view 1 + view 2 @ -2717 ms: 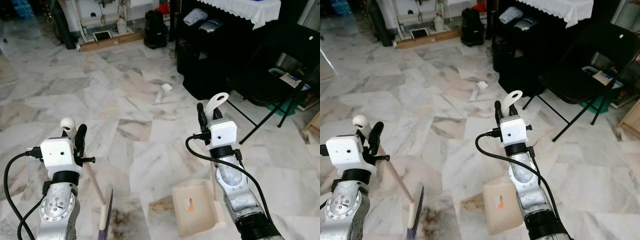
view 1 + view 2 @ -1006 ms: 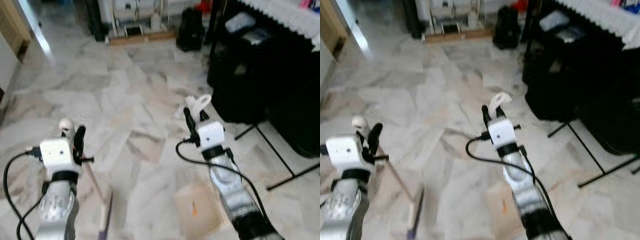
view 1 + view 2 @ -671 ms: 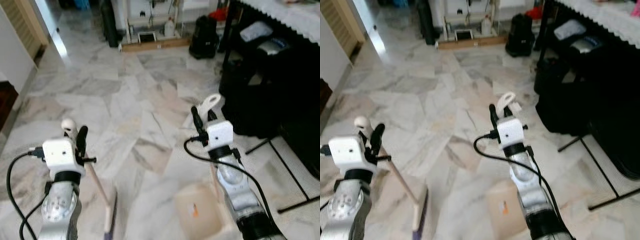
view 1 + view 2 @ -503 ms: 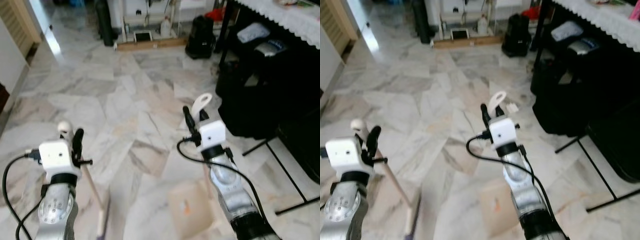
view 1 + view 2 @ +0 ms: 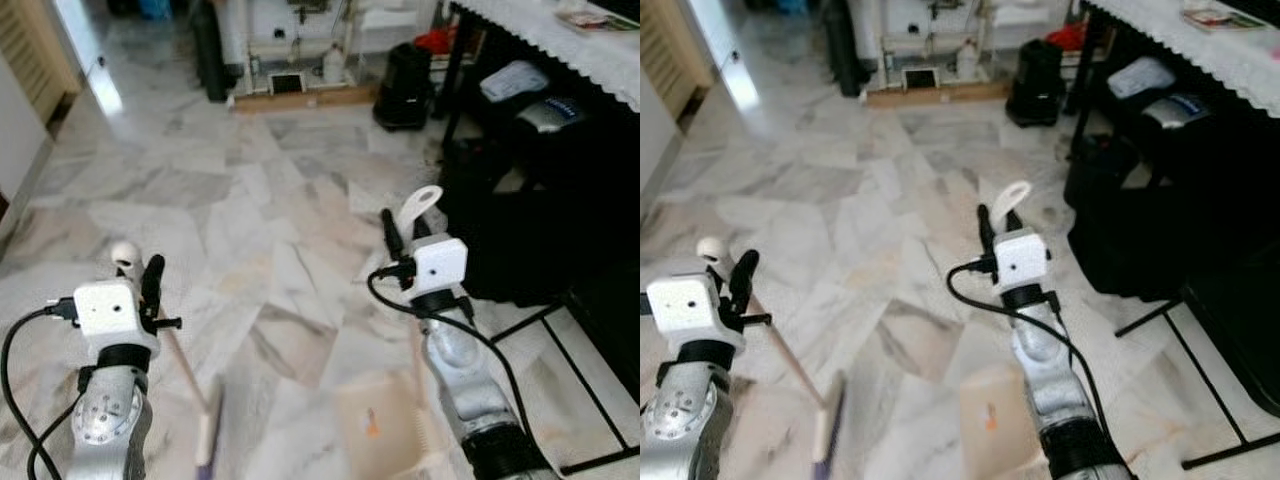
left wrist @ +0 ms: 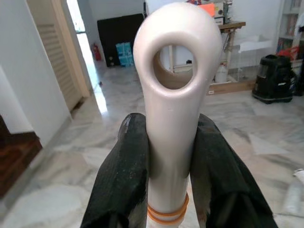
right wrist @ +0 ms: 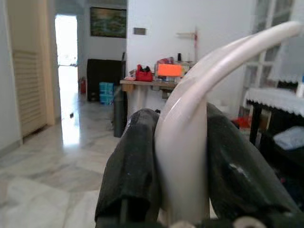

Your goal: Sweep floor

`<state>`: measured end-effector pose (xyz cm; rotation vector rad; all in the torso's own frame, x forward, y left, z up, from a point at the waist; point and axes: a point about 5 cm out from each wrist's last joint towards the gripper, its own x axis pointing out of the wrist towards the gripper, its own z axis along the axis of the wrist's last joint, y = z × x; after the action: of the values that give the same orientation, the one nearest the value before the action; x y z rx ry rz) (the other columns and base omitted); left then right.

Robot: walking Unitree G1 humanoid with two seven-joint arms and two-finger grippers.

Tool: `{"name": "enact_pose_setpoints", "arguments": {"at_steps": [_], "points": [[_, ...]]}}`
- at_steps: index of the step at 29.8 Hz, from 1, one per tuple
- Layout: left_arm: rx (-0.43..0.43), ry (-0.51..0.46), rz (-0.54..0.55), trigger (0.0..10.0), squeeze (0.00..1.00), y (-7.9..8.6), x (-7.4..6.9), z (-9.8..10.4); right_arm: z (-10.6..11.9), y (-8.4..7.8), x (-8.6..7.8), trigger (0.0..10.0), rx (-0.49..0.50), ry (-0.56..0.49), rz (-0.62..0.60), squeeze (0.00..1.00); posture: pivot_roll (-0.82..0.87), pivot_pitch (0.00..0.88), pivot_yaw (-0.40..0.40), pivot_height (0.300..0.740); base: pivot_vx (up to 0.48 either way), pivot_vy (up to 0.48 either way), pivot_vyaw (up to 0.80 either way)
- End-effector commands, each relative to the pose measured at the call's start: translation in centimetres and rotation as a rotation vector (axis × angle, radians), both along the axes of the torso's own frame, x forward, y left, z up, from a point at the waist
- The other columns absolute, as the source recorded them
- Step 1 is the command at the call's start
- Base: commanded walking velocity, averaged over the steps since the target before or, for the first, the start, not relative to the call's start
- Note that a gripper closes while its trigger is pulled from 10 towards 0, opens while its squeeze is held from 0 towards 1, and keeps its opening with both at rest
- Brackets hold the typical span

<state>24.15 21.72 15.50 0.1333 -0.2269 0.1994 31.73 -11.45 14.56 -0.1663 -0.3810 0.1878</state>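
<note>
My left gripper (image 5: 143, 278) is shut on the pale broom handle (image 6: 170, 99), just below its rounded, holed end. The stick slants down to the broom head (image 5: 208, 436) on the marble floor at lower left. My right gripper (image 5: 402, 232) is shut on the white curved dustpan handle (image 7: 190, 142), which stands upright. The beige dustpan (image 5: 378, 424) lies flat on the floor below it, with a small orange scrap (image 5: 372, 425) inside. Broom head and pan sit about a pan's width apart.
A black table with a white lace cloth (image 5: 540, 30) and dark bags beneath stands to the right. Thin black chair legs (image 5: 540, 330) cross the floor at lower right. A black bag (image 5: 405, 72) and a wooden board sit at the back wall. A doorway (image 5: 40, 60) opens on the left.
The whole view has shifted as I move, bringing the doorway on the left into sight and sending the folding chair off to the right. Both grippers keep their hold on broom and dustpan.
</note>
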Motion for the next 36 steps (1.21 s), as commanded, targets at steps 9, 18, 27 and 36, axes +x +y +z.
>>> {"name": "enact_pose_setpoints", "arguments": {"at_steps": [9, 18, 27, 36], "points": [[0.016, -0.041, -0.015, 10.0, 0.0, 0.1, -0.1, 0.8, 0.6, -0.1, -0.2, 10.0, -0.005, -0.044, 0.004, 0.0, 0.01, 0.03, 0.055, 0.74, 0.395, 0.0, 0.0], [0.015, -0.044, -0.024, 10.0, 0.0, 0.0, 0.0, 0.8, 0.6, 0.0, -0.3, 10.0, 0.0, -0.042, 0.004, 0.0, 0.01, 0.026, 0.057, 0.74, 0.394, 0.0, 0.0], [0.014, -0.04, -0.025, 10.0, 0.0, -0.1, 0.0, 0.7, 0.6, 0.1, -0.3, 10.0, -0.002, -0.041, 0.007, 0.0, 0.01, 0.04, 0.054, 0.74, 0.395, 0.0, 0.0], [0.014, -0.041, -0.02, 10.0, 0.0, -0.1, 0.0, 0.7, 0.7, 0.8, -0.5, 10.0, -0.059, -0.059, 0.05, 0.0, 0.02, 0.048, 0.053, 0.74, 0.394, 0.0, 0.21]]}}
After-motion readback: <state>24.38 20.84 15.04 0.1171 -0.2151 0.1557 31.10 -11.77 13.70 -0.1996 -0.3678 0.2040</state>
